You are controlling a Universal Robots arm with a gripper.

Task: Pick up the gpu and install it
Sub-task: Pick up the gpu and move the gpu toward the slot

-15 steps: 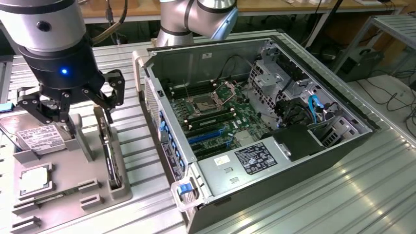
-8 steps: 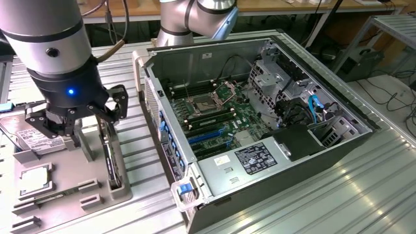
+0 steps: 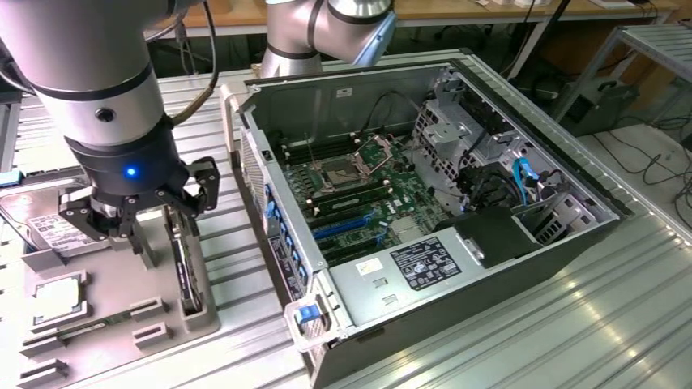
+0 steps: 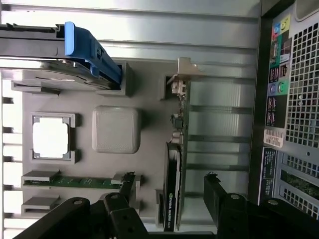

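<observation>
Black metal claw gapes astride the thin, green-edged gpu.

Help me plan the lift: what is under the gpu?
The grey tray: the gpu stands on edge in it, its ends in slots. Its bottom edge and the tray beneath are hidden by the card itself.

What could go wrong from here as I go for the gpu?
1. The open gripper straddles the gpu, which stands on its edge in the gray tray. Closing off-centre on such a thin card might tilt it or jam it in its slot.
2. One finger hangs close to the end of the memory stick in the same tray and could catch it on a descent.
</observation>
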